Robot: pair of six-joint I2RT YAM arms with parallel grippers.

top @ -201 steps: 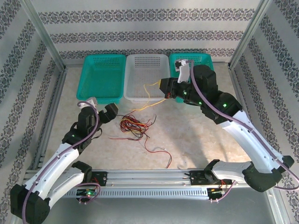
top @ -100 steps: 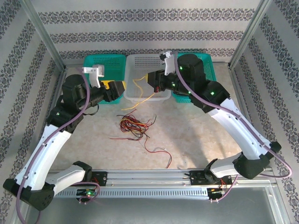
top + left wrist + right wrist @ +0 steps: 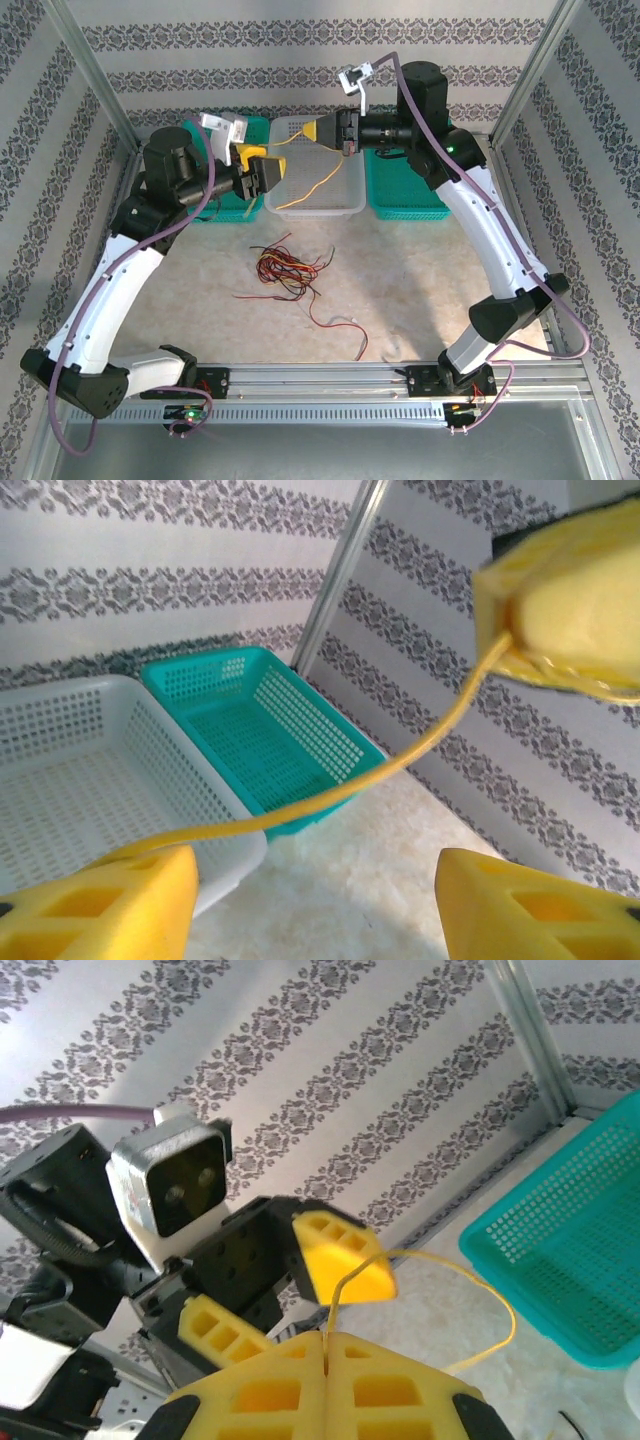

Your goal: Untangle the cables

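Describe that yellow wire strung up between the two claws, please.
The yellow cable is a single thin, flexible insulated wire hanging in mid-air. The right gripper is shut on it. From there it sags in a loose curve over the white basket and reaches the left gripper, whose jaws stand open.

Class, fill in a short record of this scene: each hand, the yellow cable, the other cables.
Right hand: shut on the yellow cable, raised off the table.
Left hand: open, facing the right hand.
Yellow cable: slack curve from the right hand down towards the left hand.
Other cables: tangled red, black and yellow heap on the table, apart from both hands.
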